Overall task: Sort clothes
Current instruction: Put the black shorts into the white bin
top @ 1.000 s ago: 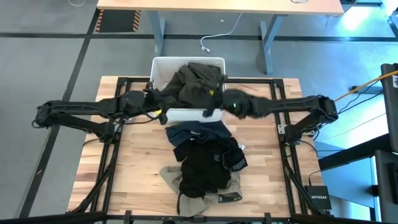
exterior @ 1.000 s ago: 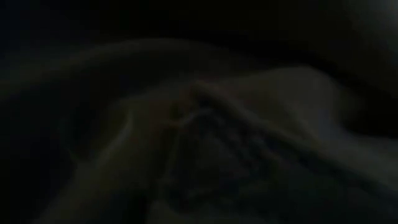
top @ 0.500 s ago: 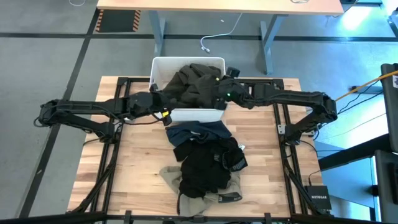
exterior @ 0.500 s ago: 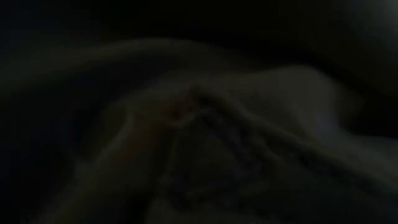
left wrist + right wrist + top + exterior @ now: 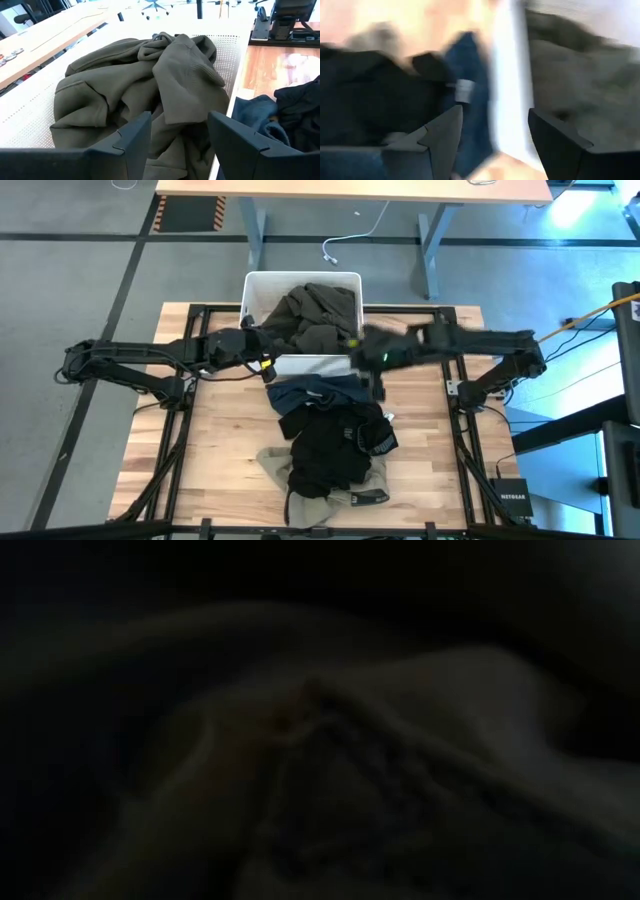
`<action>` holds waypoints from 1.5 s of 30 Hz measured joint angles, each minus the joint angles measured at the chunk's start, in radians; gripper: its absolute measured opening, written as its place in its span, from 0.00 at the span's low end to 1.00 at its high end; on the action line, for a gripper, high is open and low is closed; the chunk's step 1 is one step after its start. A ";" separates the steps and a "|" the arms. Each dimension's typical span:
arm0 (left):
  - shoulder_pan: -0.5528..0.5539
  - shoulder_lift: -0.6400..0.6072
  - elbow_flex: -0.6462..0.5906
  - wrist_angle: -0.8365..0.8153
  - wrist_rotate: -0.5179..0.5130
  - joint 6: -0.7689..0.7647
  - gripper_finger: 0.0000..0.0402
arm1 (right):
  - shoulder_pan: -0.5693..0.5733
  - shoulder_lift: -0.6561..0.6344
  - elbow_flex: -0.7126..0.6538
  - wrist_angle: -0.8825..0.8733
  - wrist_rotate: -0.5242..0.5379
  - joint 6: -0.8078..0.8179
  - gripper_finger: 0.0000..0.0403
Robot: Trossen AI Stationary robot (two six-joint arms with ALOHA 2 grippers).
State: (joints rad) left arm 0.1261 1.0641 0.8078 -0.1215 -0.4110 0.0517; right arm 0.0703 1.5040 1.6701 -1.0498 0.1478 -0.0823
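Note:
A dark olive garment (image 5: 312,308) lies bunched in the white bin (image 5: 262,280) at the table's far middle. On the wood nearer to me is a pile of clothes: a blue piece (image 5: 318,390), a black piece (image 5: 335,442) and a khaki piece (image 5: 322,492) at the bottom. My left gripper (image 5: 262,348) stands open at the bin's near left corner, its fingers just above the olive garment (image 5: 125,85). My right gripper (image 5: 368,360) is open and blurred by the bin's near right corner, over the blue piece (image 5: 470,95), holding nothing.
The bin's white near wall (image 5: 512,85) stands just ahead of my right gripper. A desk (image 5: 350,190) and a loose cable (image 5: 335,250) lie beyond the table's far edge. Cloth covers the low view, which is dark. Bare wood (image 5: 210,450) shows left and right of the pile.
My right gripper swung out over the bin with the olive garment, then drew back toward the near edge, fast enough to blur, and has come away from it. The part of the garment that hung over the bin's near wall now lies inside the bin.

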 joint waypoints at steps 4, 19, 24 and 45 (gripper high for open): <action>0.000 0.000 0.000 0.000 0.000 0.000 0.47 | 0.069 0.003 -0.213 0.233 0.002 0.000 0.61; 0.000 0.000 0.000 0.003 0.000 0.007 0.47 | 0.048 0.281 -0.566 0.698 0.087 0.017 0.60; 0.000 0.000 0.001 0.001 0.000 0.007 0.47 | 0.008 0.383 -0.556 0.688 0.128 0.014 0.60; 0.000 0.000 0.001 0.000 0.000 0.035 0.47 | 0.041 0.340 -0.563 0.616 0.158 -0.057 0.07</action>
State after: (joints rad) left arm 0.1265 1.0641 0.8089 -0.1211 -0.4107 0.0864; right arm 0.1108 1.8439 1.1070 -0.4336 0.3058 -0.1396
